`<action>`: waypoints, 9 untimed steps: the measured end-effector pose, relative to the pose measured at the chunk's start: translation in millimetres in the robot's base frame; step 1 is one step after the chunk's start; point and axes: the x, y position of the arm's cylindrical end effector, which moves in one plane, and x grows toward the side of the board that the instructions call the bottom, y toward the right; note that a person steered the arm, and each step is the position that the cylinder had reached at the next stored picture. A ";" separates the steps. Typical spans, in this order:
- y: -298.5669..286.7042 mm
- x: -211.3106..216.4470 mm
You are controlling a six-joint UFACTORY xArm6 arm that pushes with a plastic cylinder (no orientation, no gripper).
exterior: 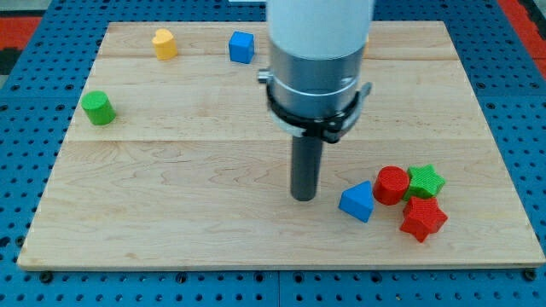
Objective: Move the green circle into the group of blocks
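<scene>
The green circle (98, 108) stands alone near the board's left edge, in the upper half. The group sits at the lower right: a blue triangle (357, 202), a red circle (392, 184), a green star (425, 180) and a red star (423, 218), close together. My tip (304, 198) rests on the board just left of the blue triangle, with a small gap between them. It is far to the right of the green circle and below it in the view.
A yellow block (165, 43) and a blue cube (241, 46) stand near the top edge of the wooden board (171, 213). The arm's wide body hangs over the top centre. Blue pegboard surrounds the board.
</scene>
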 end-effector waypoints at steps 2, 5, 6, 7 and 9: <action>56.6 0.0; -131.5 -151.3; -224.1 -190.5; -327.6 -186.7; -281.0 -136.5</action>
